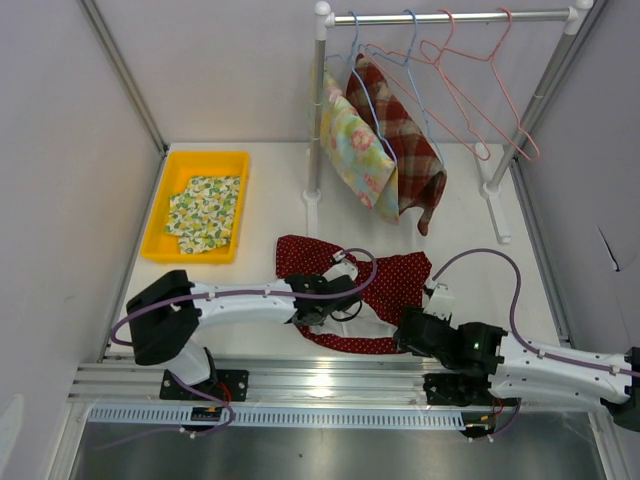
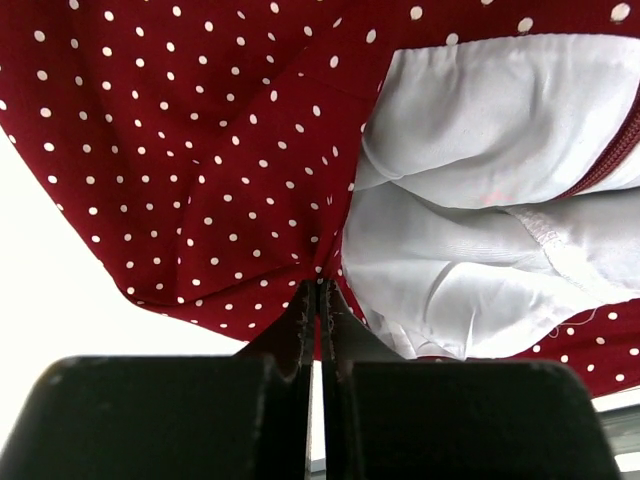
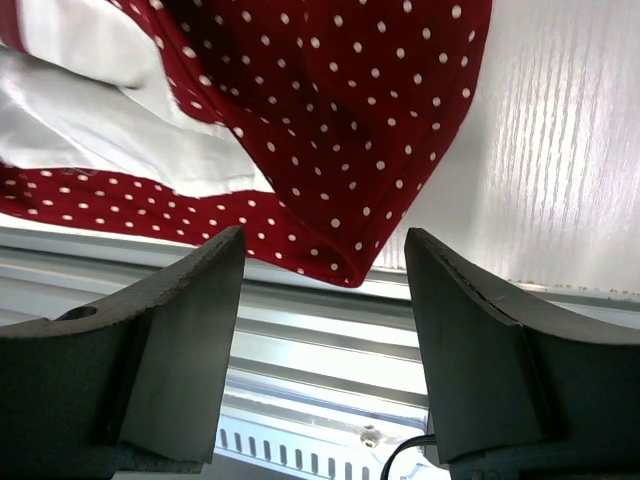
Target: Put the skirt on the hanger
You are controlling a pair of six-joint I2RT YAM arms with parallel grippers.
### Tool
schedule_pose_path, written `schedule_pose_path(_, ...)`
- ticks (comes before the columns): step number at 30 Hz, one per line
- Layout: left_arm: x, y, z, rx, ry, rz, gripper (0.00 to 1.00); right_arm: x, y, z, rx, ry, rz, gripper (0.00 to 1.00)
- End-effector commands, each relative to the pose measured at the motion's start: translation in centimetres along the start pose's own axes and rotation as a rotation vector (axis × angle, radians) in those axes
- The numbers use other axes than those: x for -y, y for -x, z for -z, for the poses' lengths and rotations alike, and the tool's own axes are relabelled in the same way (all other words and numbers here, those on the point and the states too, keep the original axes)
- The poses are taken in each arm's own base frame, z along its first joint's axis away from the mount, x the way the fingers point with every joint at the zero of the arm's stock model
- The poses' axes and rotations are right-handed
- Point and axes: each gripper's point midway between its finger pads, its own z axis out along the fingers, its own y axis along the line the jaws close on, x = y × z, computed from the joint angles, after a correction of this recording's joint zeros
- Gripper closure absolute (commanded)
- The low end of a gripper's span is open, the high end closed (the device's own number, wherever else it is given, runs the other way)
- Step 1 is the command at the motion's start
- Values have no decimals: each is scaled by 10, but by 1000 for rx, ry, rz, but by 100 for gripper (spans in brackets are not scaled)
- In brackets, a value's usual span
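Left wrist: left end effector (image 2: 318, 292) seemingly pinches skirt (image 2: 200, 150).

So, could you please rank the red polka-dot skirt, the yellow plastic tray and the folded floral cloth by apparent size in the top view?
1. Red polka-dot skirt, largest though partly hidden.
2. Yellow plastic tray.
3. Folded floral cloth, lying inside the tray.

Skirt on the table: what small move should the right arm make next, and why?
Probably ease the right gripper forward and close on the hem corner: the left gripper is shut on the skirt, the right open facing that corner.
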Motion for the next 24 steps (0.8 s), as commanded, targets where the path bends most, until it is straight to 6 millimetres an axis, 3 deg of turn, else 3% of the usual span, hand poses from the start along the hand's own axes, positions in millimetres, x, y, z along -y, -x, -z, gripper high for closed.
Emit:
schedule_pose_path(1,-5,6,8,33,-4,35,100,2,8,-2,50,-51,-56,35)
schedule_pose_path(6,-10,4,13,38,-3,55,100,10,6,-7,63,-108,-55,46)
schedule_pose_path(9,-14,1,18,42,-8,74,100,10,15,-8,110,-114,-61,60)
schedule_pose_path(11,-18,-3,21,43,-5,90,100,5,24,-7,143,-103,-54,79)
schedule_pose_path(12,-20,-4,21,38,1,87,100,6,26,-7,153,-107,-56,79)
schedule_pose_path(13,-22,-2,26,51,-3,100,100,4,30,-6,163,-106,-56,89)
schedule_pose_path(16,-30,1,37,73,4,127,100,-2,48,5,205,-110,-37,100)
schedule_pose_path(24,-87,32,108,273,36,321,100,-18,112,64,341,-69,-41,100)
